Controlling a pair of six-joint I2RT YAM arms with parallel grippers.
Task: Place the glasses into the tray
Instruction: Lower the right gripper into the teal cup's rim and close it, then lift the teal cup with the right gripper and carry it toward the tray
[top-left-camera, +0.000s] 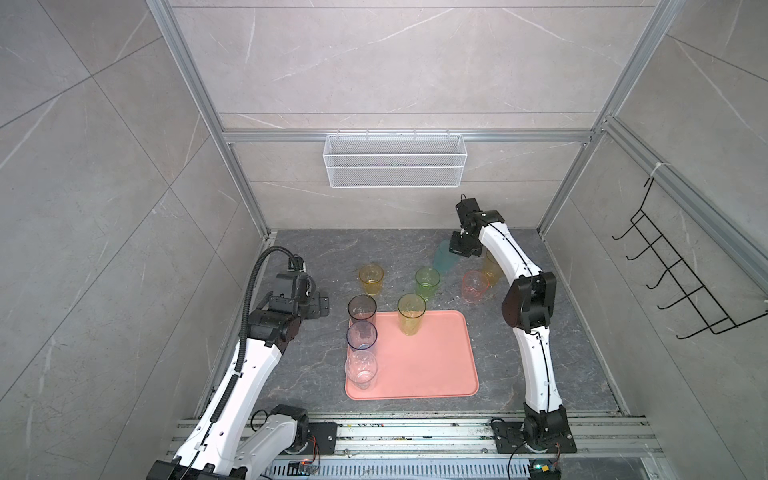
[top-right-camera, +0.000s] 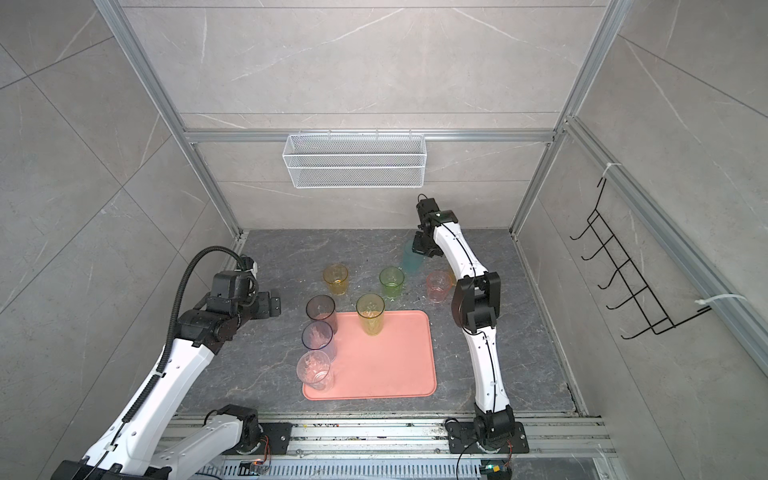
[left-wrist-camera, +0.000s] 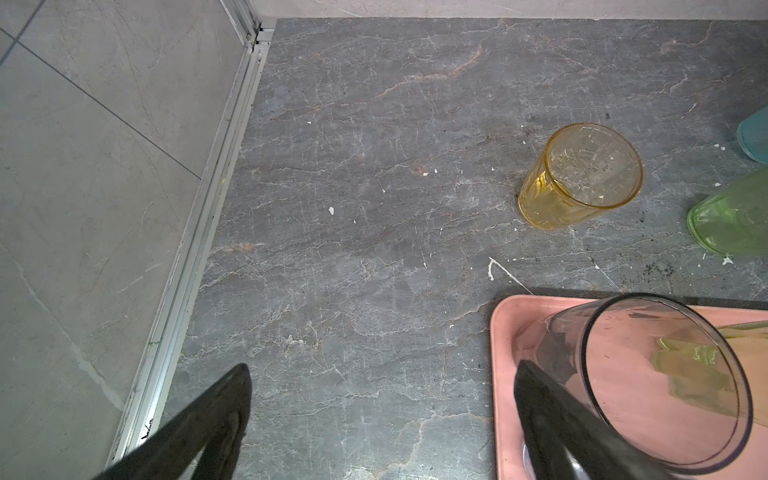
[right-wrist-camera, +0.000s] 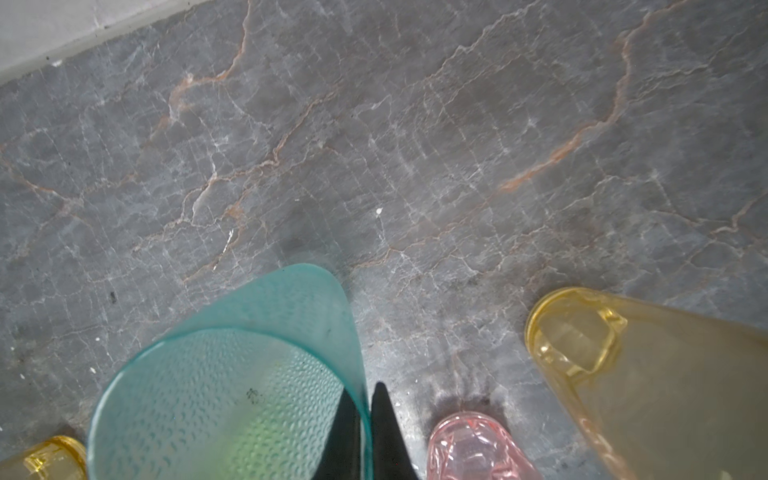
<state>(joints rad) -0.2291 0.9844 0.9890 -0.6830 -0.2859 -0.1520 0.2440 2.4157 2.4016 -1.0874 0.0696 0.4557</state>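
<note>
Top view: saw right gripper (top-left-camera: 459, 248) clamped on teal glass (top-left-camera: 443, 259). Tray (top-left-camera: 436, 374) lay well back from it, toward arm bases. Saw left gripper (top-left-camera: 323, 305) spread wide, just beside smoky grey glass (top-left-camera: 362, 309) in tray corner.

Left wrist: found fingers (left-wrist-camera: 199, 424) apart, nothing between. Smoky grey glass sat by one finger, amber glass (left-wrist-camera: 582, 178) well ahead.

Right wrist: pinched teal glass wall, one finger inside, one outside. Pink glass (right-wrist-camera: 469, 449) stood near outer finger.

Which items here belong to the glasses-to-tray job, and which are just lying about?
Job: tray; on it grey glass, blue glass, clear glass, yellow-green glass; off it amber glass, green glass, pink glass, orange glass, teal glass (in right gripper).
Not job: wire basket, hook rack.
</note>
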